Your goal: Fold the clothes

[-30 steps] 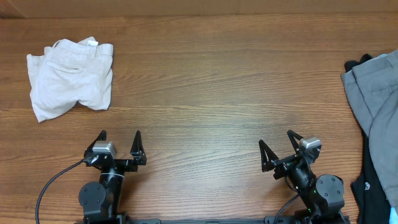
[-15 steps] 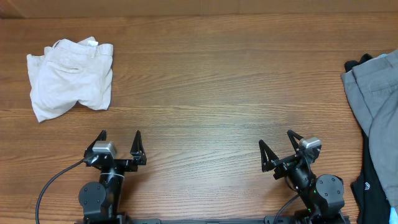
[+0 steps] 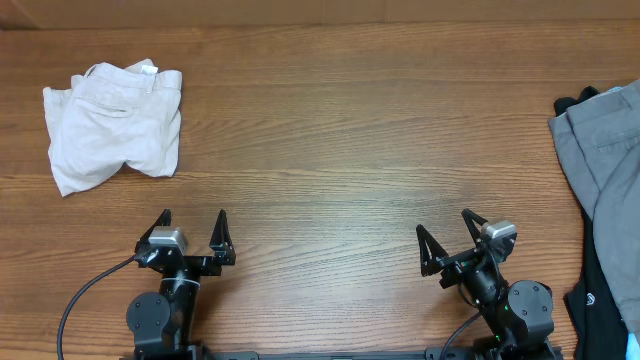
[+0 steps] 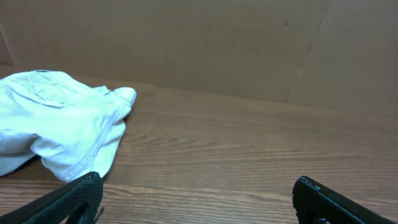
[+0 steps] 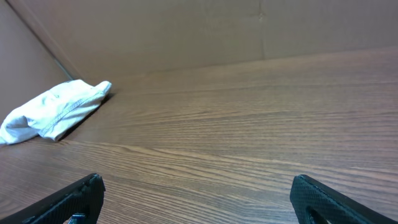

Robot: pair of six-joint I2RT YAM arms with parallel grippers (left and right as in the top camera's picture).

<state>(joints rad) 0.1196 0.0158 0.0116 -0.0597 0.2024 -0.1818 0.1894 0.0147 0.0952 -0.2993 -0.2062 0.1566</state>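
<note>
Wooden table [image 3: 340, 140]: cream shorts [image 3: 112, 125] are seen crumpled at far left, grey garment [image 3: 600, 160] at right edge. Left gripper [image 3: 193, 214] and right gripper [image 3: 443, 221] are parked near, fingers spread apart.

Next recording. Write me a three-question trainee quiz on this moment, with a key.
1. True or false: the crumpled cream cotton shorts lie on the left side of the wooden table.
2. The left fingers and right fingers are: A shut on cloth; B open and empty; C out of view.
3. Fill in: the grey trouser-like garment lies at the table's ___ edge.
Key: 1 true; 2 B; 3 right.
</note>
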